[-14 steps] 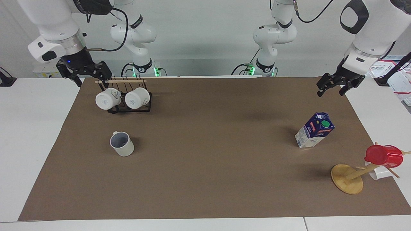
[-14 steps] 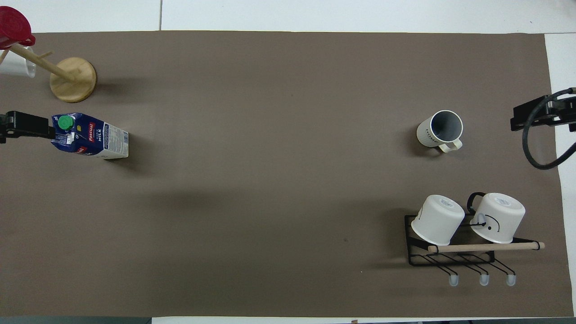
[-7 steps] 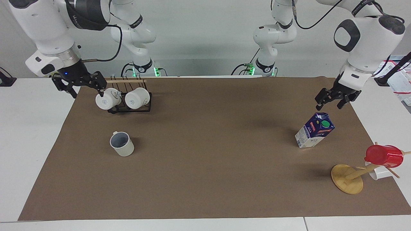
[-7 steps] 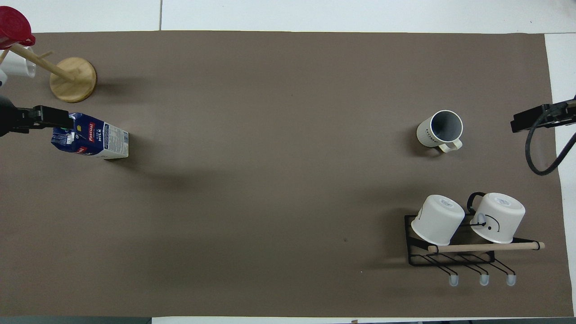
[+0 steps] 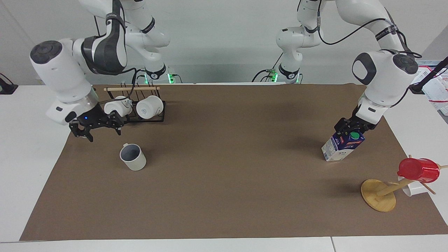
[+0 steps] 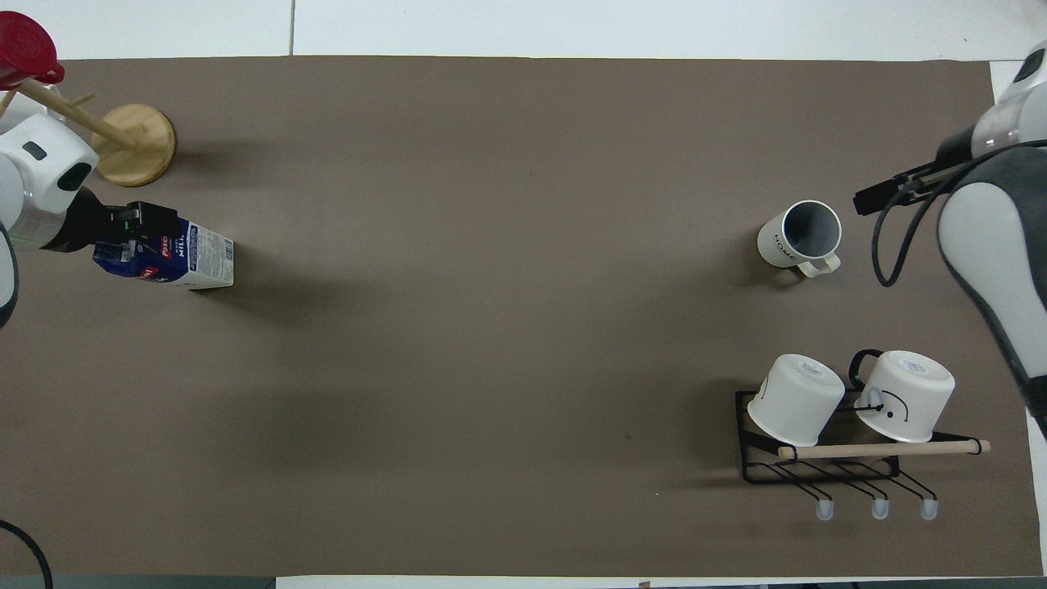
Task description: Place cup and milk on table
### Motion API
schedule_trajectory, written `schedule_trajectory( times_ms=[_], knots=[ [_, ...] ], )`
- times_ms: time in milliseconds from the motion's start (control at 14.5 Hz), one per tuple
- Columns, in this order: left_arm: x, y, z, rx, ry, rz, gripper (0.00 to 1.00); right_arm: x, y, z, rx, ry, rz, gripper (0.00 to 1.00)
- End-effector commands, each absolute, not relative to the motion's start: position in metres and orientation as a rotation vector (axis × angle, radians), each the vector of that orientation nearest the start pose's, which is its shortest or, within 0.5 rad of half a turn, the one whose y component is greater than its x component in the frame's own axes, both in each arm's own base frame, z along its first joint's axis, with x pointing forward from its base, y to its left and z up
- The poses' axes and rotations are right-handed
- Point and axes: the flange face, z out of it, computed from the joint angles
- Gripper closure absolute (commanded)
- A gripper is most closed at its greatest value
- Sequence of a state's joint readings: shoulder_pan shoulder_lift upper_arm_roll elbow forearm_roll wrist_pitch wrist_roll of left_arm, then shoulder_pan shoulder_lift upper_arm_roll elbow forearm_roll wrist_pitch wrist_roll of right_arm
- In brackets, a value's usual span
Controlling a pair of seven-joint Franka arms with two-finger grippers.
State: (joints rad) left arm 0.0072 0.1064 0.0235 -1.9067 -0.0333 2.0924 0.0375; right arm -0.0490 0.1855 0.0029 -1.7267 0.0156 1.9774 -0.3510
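The milk (image 5: pixel 343 146) stands on the counter (image 5: pixel 224 196) near the left arm's end; the left hand (image 5: pixel 351 128) sits wide at its top. The cup (image 5: pixel 133 157) stands upright near the right arm's end, the right hand (image 5: pixel 101 127) wide still well above it. Each hand should, I think, lower straight and close gently so nothing tips.

Left pincer (image 5: pixel 351 130) lowered, open, right pincer (image 5: pixel 101 128) open

Plain pale wall (image 5: pixel 224 42) (evenly lit) rises past the tabletop's edge.
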Motion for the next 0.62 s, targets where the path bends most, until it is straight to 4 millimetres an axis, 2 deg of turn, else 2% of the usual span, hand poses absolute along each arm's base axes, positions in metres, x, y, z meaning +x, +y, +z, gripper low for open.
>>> schedule_trajectory(
  times_ms=[0, 138, 277, 415, 484, 553],
  knots=[
    [0.588, 0.021, 0.45, -3.16, -0.026, -0.154, 0.0, 0.61, -0.018, 0.429, -3.076, -0.562, -0.161, 0.0],
    [0.588, 0.021, 0.449, -3.16, -0.031, -0.149, 0.0, 0.613, -0.02, 0.402, -3.077, -0.562, -0.159, 0.0],
    [0.589, 0.028, 0.452, -3.159, -0.053, -0.154, 0.04, 0.615, -0.02, 0.385, -3.074, -0.576, -0.154, 0.0],
    [0.59, 0.029, 0.452, -3.158, -0.058, -0.162, 0.13, 0.619, -0.026, 0.365, -3.072, -0.564, -0.134, 0.0],
    [0.59, 0.031, 0.452, -3.158, -0.058, -0.162, 0.24, 0.622, -0.026, 0.36, -3.07, -0.557, -0.149, 0.01],
    [0.59, 0.031, 0.452, -3.158, -0.062, -0.162, 0.46, 0.623, -0.026, 0.356, -3.062, -0.538, -0.153, 0.04]
  ],
)
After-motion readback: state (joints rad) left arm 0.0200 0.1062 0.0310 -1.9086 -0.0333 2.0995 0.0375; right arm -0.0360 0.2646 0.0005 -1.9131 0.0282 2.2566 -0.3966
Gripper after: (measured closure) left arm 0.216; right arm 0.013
